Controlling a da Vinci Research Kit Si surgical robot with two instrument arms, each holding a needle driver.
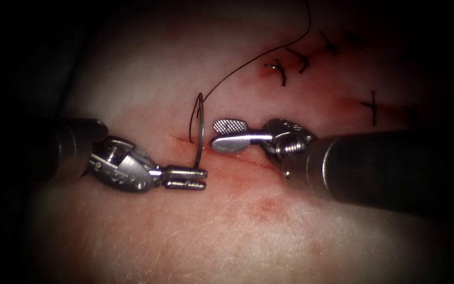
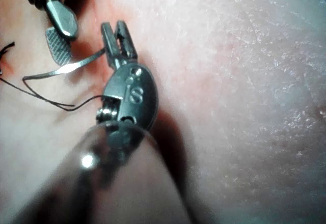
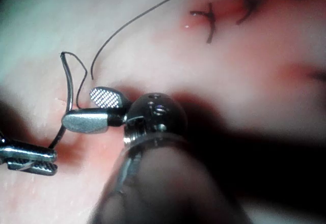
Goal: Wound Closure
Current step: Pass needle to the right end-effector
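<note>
Two claws at cut, frame centre. Left claw (image 1: 186,177) grips needle (image 1: 200,129) near one end, arc upright above tissue (image 1: 148,73), not in it. Right claw (image 1: 228,134) wide, empty, just beside needle. Thread (image 1: 248,63) trails to upper right.

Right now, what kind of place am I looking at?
Probably a surgical-robot practice bench: two needle drivers, left tool holding a curved needle near one end, right tool open, over stitched pork tissue.
</note>
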